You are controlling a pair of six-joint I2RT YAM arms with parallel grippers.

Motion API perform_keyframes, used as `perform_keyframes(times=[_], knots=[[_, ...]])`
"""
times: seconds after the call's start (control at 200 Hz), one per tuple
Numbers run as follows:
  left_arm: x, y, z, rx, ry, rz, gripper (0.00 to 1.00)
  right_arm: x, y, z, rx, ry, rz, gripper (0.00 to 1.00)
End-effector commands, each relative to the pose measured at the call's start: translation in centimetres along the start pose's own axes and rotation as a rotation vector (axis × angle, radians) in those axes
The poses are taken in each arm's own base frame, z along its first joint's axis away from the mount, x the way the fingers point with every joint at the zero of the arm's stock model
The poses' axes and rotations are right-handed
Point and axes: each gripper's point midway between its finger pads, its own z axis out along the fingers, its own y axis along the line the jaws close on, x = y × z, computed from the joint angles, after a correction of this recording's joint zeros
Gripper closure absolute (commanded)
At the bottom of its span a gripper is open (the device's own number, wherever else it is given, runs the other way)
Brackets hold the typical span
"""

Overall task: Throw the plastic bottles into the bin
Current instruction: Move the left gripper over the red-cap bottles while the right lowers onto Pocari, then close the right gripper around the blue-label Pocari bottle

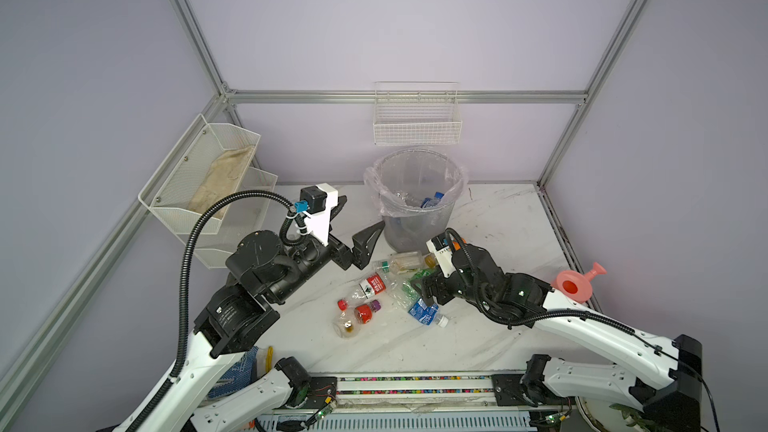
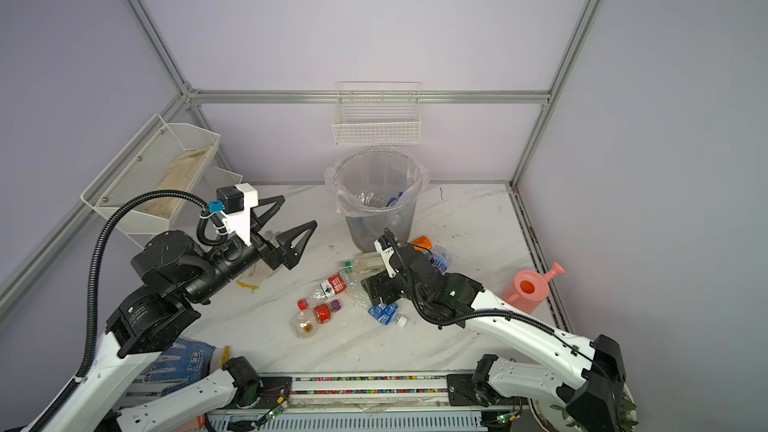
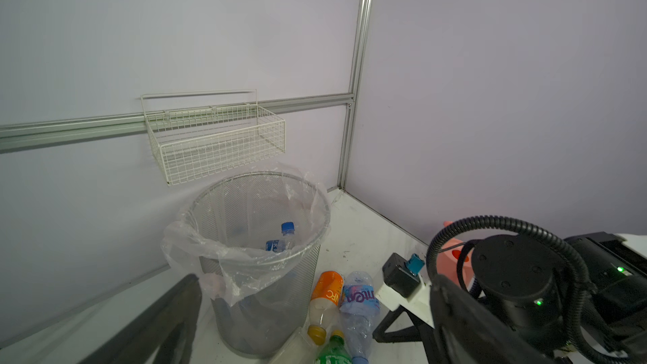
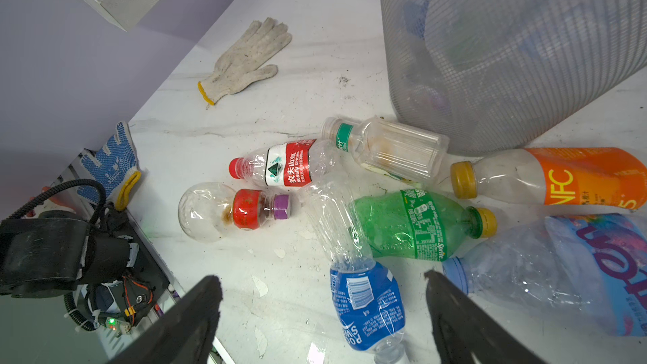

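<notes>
Down at the foot of the bin (image 1: 415,228), your right gripper (image 4: 322,280) hangs open and empty over the plastic bottles (image 1: 399,288), so this looks like pickup. Next you'd drop and close across the blue bottle (image 4: 367,306), label partly reading Pocari Sweat. Nearby lie the green Sprite bottle (image 4: 413,225), orange NFC bottle (image 4: 560,180) and red Nongfu Spring bottle (image 4: 287,166). Your left gripper (image 2: 297,211), open and empty, hovers near the bin
</notes>
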Motion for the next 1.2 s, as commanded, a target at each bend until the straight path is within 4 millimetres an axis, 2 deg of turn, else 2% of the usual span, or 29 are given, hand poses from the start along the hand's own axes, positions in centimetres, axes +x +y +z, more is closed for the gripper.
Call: perform_keyframes(times=[0.0, 0.14, 0.315, 0.745, 1.01, 1.045, 1.2], knots=[[2.5, -0.8, -0.6, 0.056, 0.061, -0.039, 0.0, 1.2, -0.2, 0.4, 0.011, 0.04, -0.024, 0.07], [4.3, -1.0, -1.4, 0.068, 0.102, -0.059, 0.0, 1.6, -0.5, 1.0, 0.03, 0.054, -0.03, 0.07], [5.4, -1.1, -2.1, 0.08, 0.114, -0.059, 0.0, 3.5, -1.0, 2.5, 0.056, 0.103, -0.044, 0.07], [7.0, -1.5, -2.1, 0.109, 0.167, -0.045, 0.0, 6.4, -1.7, 5.6, 0.11, 0.201, -0.08, 0.08], [9.4, -1.7, -2.2, 0.125, 0.215, -0.081, 0.02, 7.8, -2.0, 7.0, 0.122, 0.237, -0.092, 0.08], [9.7, -1.7, -2.3, 0.125, 0.218, -0.082, 0.02, 8.6, -2.3, 7.7, 0.131, 0.264, -0.096, 0.08], [11.1, -1.5, -2.6, 0.115, 0.24, -0.131, 0.02, 9.9, -2.6, 8.8, 0.136, 0.292, -0.094, 0.08]])
